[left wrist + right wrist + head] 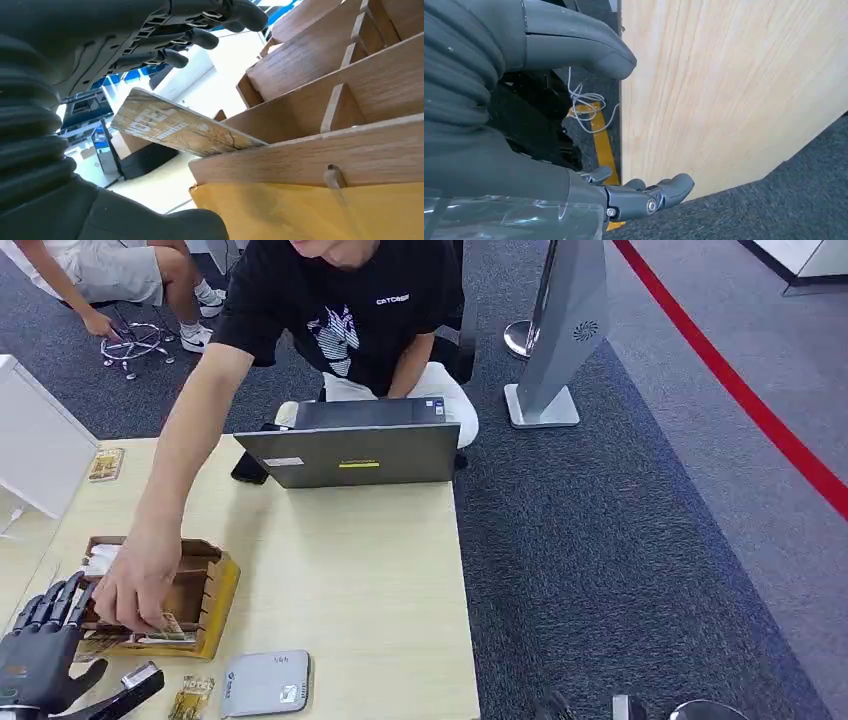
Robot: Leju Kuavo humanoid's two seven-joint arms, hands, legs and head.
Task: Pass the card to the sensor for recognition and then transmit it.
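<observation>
Two robot hands showed at this moment. The black left hand point(40, 645) hovered at the near left corner of the pale wooden desk point(370, 580), its fingers point(55, 605) spread wide and holding nothing, just beside the slotted wooden card rack point(215, 585). A person in a black T-shirt point(340, 310) reached an arm across the desk, and that person's hand point(135, 590) rested in the rack, touching a brown printed card point(170, 628) lying at its near edge. In the left wrist view a printed card point(175, 127) leaned tilted in a slot of the rack. Another small card point(192, 695) lay flat on the desk near the left hand, just beside the flat grey rectangular sensor pad point(265, 683). A grey open laptop point(350, 445) stood at the far edge. The grey right hand point(589, 115) hung beside the desk's edge, fingers point(664, 190) loosely apart and empty.
</observation>
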